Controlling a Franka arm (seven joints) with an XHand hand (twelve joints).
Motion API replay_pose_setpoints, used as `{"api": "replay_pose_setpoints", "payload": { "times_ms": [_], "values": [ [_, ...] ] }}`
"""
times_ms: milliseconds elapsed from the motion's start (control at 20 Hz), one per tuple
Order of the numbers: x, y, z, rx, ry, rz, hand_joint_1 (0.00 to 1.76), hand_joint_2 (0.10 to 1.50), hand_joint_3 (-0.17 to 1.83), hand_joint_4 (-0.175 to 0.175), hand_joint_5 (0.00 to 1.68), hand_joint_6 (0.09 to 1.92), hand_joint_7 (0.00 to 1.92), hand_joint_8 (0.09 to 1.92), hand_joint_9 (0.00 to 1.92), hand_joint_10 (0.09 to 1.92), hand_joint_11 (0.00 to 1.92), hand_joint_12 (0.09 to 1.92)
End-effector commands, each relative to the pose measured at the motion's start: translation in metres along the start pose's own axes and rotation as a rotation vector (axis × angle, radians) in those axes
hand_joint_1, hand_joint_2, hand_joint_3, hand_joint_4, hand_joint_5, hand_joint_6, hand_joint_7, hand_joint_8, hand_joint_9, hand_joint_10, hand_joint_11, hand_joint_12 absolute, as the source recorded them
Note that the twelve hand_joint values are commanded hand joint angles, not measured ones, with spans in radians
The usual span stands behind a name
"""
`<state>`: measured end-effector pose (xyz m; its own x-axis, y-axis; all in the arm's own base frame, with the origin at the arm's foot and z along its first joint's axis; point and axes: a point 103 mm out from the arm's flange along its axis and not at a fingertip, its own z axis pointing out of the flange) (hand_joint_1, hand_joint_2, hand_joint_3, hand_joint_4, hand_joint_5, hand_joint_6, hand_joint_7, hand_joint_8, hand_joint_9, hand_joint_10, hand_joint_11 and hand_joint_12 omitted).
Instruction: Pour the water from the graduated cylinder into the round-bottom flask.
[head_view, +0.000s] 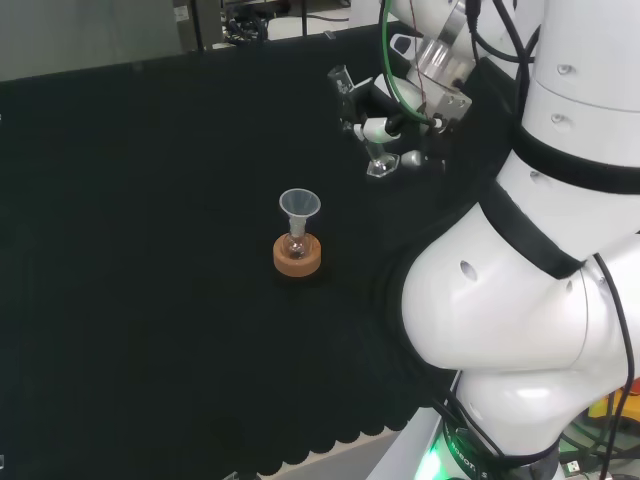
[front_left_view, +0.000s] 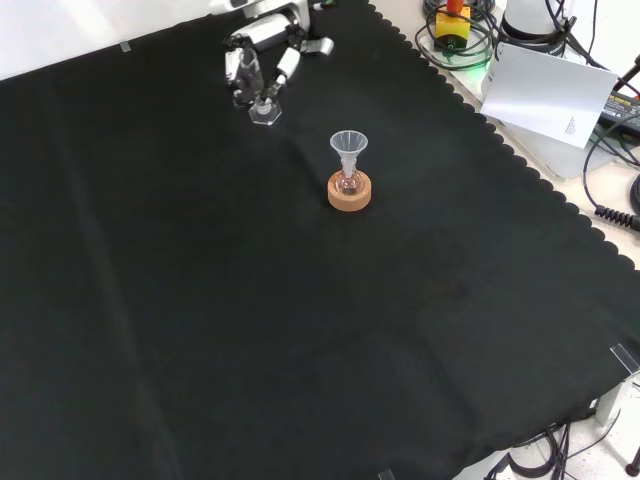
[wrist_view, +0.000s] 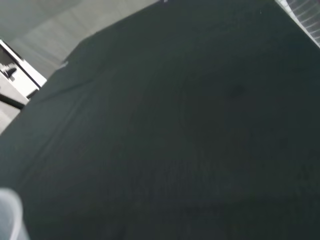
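We see the clear graduated cylinder (head_view: 372, 140), with its hexagonal foot in the air above the black cloth (front_left_view: 300, 330), tilted, at two o'clock from the round-bottom flask (head_view: 296, 243) in the head view. The flask sits in a cork ring (head_view: 298, 255) with a funnel (head_view: 299, 206) on top. The hand (head_view: 385, 112) seems curled round the cylinder. Open cloth surrounds the flask.

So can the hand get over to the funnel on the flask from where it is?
Probably yes. The hand is at the cylinder, and only bare black cloth lies between it and the funnel on the flask.
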<state>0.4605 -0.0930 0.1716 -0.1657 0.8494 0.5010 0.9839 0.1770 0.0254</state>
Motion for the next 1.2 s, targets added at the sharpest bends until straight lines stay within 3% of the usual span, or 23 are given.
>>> {"api": "replay_pose_setpoints", "payload": {
  "times_ms": [50, 300, 800, 1200],
  "values": [
    [0.004, -0.041, -0.008, 0.047, -0.060, 0.015, 1.15, 1.21, -0.17, -0.175, 0.97, 1.06, 1.30, 0.29, 1.44, 0.09, 1.23, 0.75],
    [0.010, -0.068, -0.010, 0.093, -0.097, 0.029, 1.15, 1.21, -0.17, -0.175, 0.97, 1.06, 1.30, 0.29, 1.44, 0.09, 1.23, 0.75],
    [0.028, -0.107, -0.003, 0.250, -0.262, 0.007, 1.15, 1.21, -0.17, -0.175, 0.97, 1.05, 1.30, 0.28, 1.44, 0.09, 1.22, 0.75],
    [0.027, -0.120, 0.007, 0.323, -0.298, 0.006, 1.15, 1.21, -0.17, -0.175, 0.97, 1.05, 1.30, 0.27, 1.44, 0.09, 1.23, 0.75]
  ]
}}
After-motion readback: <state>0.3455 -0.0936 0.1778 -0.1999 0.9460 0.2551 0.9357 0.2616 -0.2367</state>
